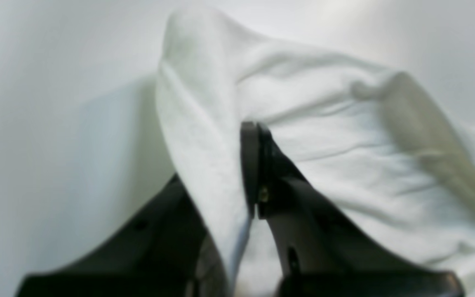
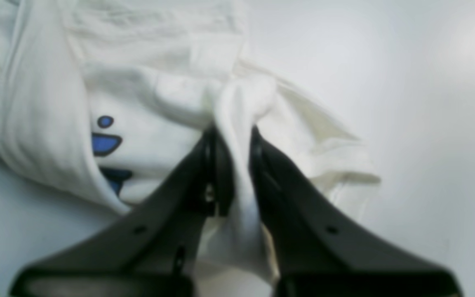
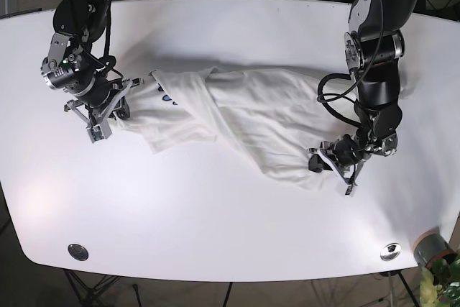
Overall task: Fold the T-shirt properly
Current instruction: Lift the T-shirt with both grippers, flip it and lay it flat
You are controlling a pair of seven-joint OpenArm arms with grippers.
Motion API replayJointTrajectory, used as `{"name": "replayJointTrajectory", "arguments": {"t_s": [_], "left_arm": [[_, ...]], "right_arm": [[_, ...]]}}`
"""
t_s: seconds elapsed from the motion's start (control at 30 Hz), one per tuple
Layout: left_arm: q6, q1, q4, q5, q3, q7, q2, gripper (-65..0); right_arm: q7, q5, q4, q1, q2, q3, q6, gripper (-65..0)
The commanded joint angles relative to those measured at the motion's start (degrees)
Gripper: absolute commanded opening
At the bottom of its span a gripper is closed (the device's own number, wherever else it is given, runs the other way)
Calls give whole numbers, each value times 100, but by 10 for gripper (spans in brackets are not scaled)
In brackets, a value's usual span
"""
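Pinching light, limp, bunching shirt [image 3: 244,116] in both closed grippers, left [image 1: 237,173] and right [image 2: 233,165]; gripping at hems likely best.

White table [image 3: 230,213] bare across the whole near half, wide free passage there. Far strip behind the shirt [image 3: 237,109] also bare. Shirt lies bunched and stretched across the middle between both arms, raised folds block a low sweep through the centre. Right gripper [image 3: 115,102] clamped on the shirt's end at the view's left, left gripper [image 3: 325,159] clamped on the other end at the view's right; both arms occupy the table ends. Open surface beside each gripper on its outer side. Two round metal discs [image 3: 77,251] sit near the front edge corners, flat. Grey pot [image 3: 431,248] with a plant off the near right corner.
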Motion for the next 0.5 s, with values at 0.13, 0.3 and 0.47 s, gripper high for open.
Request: {"name": "replayJointTrajectory", "arguments": {"t_s": [0.13,0.3,0.47], "left_arm": [[47,239,1883,-47,-653,818,-109,-650],[39,406,2974,-47,-697,1310,-82,-650],[39,379,3923,-55,-714,1882,-73,-650]], "right_arm": [[128,56,86,360,102,34,-1,-629],[146,-6,86,703,85,43,-63,-629],[242,-6,51,1222,93,26,-63,-629]]}}
